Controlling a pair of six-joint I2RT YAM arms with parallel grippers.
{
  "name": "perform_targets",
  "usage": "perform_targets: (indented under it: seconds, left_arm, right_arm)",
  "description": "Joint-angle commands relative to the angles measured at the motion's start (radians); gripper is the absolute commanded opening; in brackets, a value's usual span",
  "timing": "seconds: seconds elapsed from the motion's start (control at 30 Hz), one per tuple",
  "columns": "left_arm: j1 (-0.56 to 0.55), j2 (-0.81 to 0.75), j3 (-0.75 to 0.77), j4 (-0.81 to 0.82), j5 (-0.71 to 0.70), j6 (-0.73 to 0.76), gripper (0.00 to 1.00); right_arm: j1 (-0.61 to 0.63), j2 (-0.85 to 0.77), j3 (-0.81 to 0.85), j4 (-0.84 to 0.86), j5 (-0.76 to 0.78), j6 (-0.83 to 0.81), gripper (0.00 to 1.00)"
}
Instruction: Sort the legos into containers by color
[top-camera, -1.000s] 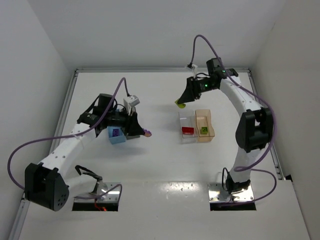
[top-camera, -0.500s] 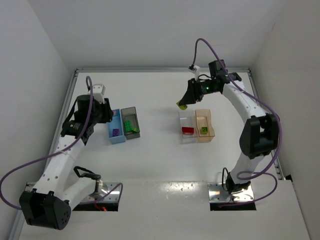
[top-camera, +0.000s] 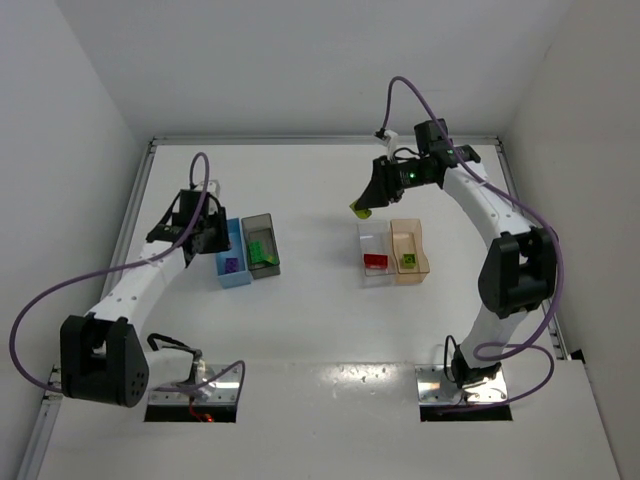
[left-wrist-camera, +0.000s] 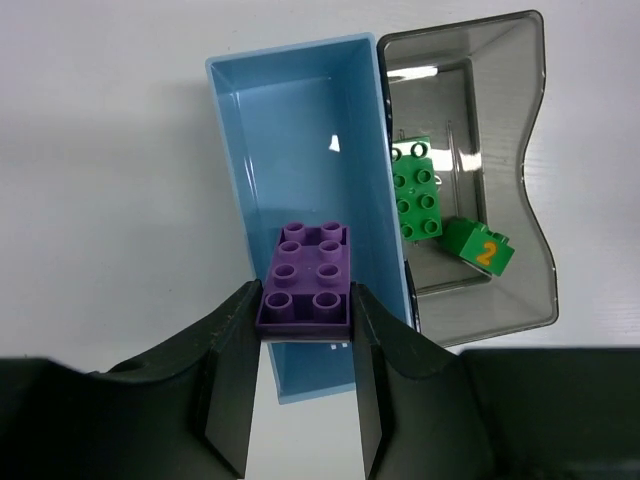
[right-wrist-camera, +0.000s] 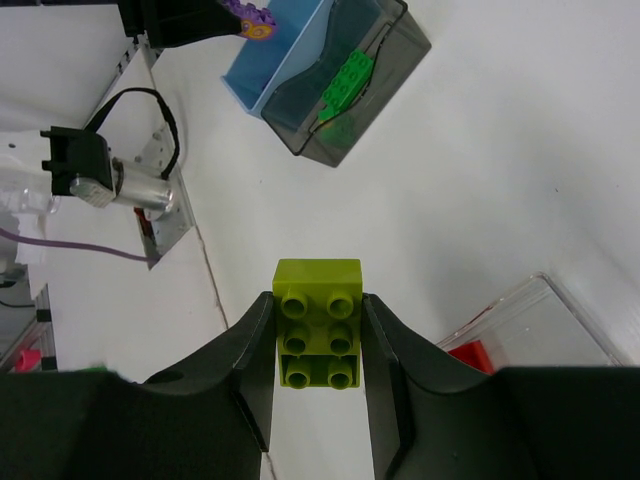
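Note:
My left gripper (left-wrist-camera: 304, 300) is shut on a purple brick (left-wrist-camera: 307, 272) and holds it over the near end of the light blue bin (left-wrist-camera: 300, 150). In the top view that gripper (top-camera: 210, 243) is at the blue bin's (top-camera: 240, 278) left side, and a purple brick (top-camera: 231, 266) lies in the bin. The dark grey bin (left-wrist-camera: 500, 120) beside it holds two green bricks (left-wrist-camera: 415, 190). My right gripper (right-wrist-camera: 317, 320) is shut on a yellow-green brick (right-wrist-camera: 318, 335), in the air behind the clear bin (top-camera: 372, 238). The clear bin holds a red brick (top-camera: 375, 261). The tan bin (top-camera: 408, 237) holds a yellow-green brick (top-camera: 407, 262).
The two bin pairs stand apart at mid-table. White walls close the table at the back and both sides. Purple cables loop from both arms. The arm bases and mounting plates (top-camera: 460, 385) sit at the near edge.
The left gripper, with the purple brick, swung from the right of the dark grey bin back to the left and now sits by the blue bin. The right gripper has hardly moved.

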Motion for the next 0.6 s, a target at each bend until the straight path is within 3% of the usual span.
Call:
perform_targets:
  seconds: [0.0,0.03,0.13,0.2,0.3,0.43,0.57]
  left_arm:
    - [0.005,0.006,0.038,0.015,-0.007,-0.034,0.14]
    - [0.014,0.015,0.038,0.015,-0.007,-0.034,0.15]
    - [0.014,0.026,0.038,0.024,-0.007,-0.043,0.34]
    - [0.014,0.035,0.038,0.024,-0.007,-0.043,0.54]
    - [0.014,0.035,0.038,0.033,0.004,-0.043,0.74]
    - [0.014,0.009,0.038,0.042,0.044,-0.043,0.88]
    - [0.014,-0.068,0.036,0.052,0.107,-0.034,0.88]
  right_arm:
    - [0.006,-0.016,0.001,0.032,-0.011,0.007,0.07]
    - [0.006,-0.007,0.001,0.032,-0.011,0.007,0.07]
    - [0.006,-0.007,-0.008,0.032,-0.021,0.007,0.07]
    - [0.006,0.002,-0.008,0.032,-0.021,-0.004,0.07]
    - [-0.003,-0.007,-0.026,0.032,-0.008,-0.004,0.07]
    - [-0.014,-0.031,-0.050,0.043,0.042,-0.004,0.07]
    - [-0.049,-0.092,-0.071,0.030,0.142,-0.004,0.07]
